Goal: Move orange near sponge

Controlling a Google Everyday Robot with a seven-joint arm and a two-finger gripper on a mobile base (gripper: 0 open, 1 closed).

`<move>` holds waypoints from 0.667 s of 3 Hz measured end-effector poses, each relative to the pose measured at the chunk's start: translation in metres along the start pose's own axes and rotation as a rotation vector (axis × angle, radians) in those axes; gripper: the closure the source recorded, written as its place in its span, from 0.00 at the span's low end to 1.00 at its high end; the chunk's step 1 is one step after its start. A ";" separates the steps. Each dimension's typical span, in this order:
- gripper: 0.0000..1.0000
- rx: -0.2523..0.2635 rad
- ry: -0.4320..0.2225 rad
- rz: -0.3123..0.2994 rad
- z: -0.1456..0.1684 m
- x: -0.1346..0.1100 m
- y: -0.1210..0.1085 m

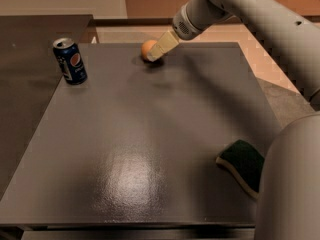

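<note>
Camera view gives us the worktop (150,134) first, then the sponge (243,165) at its near right edge. We locate the orange (147,49) at the far edge, near the middle, well apart from the sponge. The gripper (159,50) sits against the orange's right side; we cannot tell whether it is clenched or released. We judge that transport runs toward the near right corner.

Claw (152,57) at orange (146,48); free tabletop (150,124) toward sponge (242,161)

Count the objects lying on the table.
3: the soda can at far left; the orange at the far edge, beside the claw; the sponge near right, partly hidden by the robot.
</note>
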State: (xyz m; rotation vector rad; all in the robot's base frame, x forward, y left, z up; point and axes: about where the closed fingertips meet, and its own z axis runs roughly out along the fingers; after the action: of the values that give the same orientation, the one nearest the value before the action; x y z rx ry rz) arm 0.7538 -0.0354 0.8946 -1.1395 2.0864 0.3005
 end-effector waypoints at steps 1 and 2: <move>0.00 -0.002 -0.021 0.019 0.021 -0.001 0.006; 0.00 -0.005 -0.049 0.040 0.039 -0.002 0.013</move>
State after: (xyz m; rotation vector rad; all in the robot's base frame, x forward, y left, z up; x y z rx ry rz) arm 0.7633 -0.0068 0.8661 -1.0840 2.0689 0.3496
